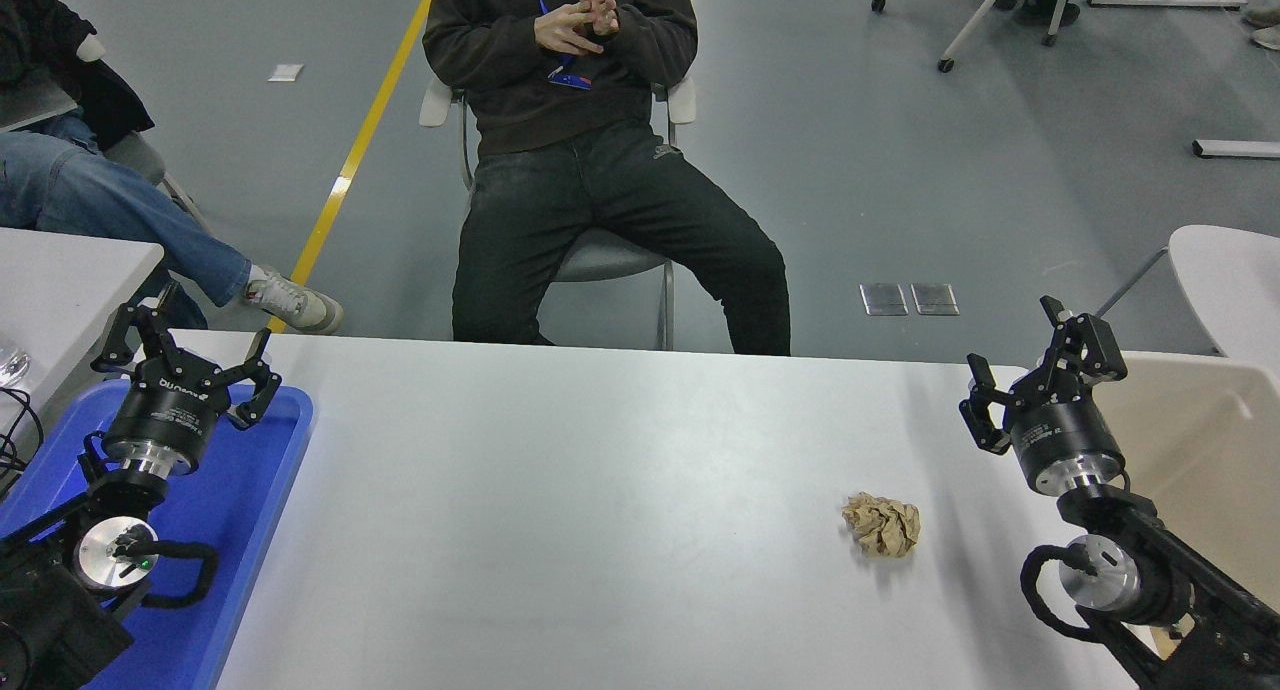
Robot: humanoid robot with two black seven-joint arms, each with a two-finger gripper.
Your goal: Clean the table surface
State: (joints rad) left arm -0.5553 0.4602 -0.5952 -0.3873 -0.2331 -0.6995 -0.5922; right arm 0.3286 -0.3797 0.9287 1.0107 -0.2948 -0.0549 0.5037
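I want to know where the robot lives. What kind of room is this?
Probably a robot lab or workshop: a grey floor with a yellow line, rolling chairs and tables, and a person seated watching across the white table surface.

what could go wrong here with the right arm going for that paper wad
The crumpled paper ball lies loose on the table surface; a low approach could nudge it away instead of catching it. The right gripper, jaws open, hangs near the table's right edge, beside the beige bin, so a wide swing might clip its rim.

Black arms, silver wrist rings, black cable loops, white lettering.
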